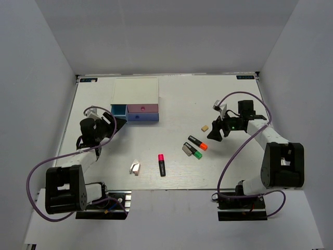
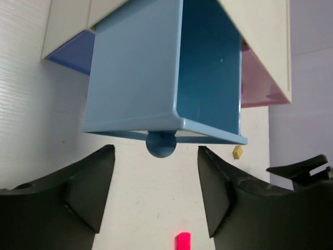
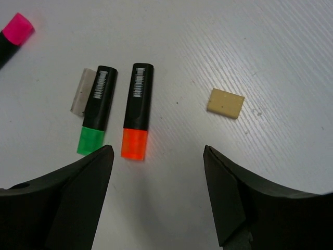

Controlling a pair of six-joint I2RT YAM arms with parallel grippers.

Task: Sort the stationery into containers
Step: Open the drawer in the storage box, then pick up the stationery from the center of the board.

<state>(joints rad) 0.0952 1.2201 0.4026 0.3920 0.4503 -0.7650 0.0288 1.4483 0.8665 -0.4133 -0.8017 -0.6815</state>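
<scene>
Well, my right jaws stand wide apart and hold nothing, hanging over the table [image 3: 270,47] with the orange highlighter [image 3: 136,110] just ahead, a little toward my left-hand finger. The green highlighter [image 3: 95,110] lies beside it, further that way, with a pale grey piece [image 3: 82,91] touching its far side. The tan block [image 3: 225,102] sits ahead toward my right-hand finger, and the pink highlighter [image 3: 14,32] is well off at the far left. I judge the highlighters light, stiff and smooth, so they may roll or slip. I would close across the middle of the black barrel, square to its length. The block looks light and low, so it wants a pinch close to the table. My left jaws are also open and empty, with the knob [image 2: 161,144] of the light blue drawer [image 2: 135,78] just ahead, centred between them and untouched. That drawer stands out from the box, with the pink drawer [image 2: 260,78] and dark blue drawer [image 2: 73,52] on one side of it. I count three highlighters, one block, one grey piece, one white clip [image 1: 135,167] and three drawers.
</scene>
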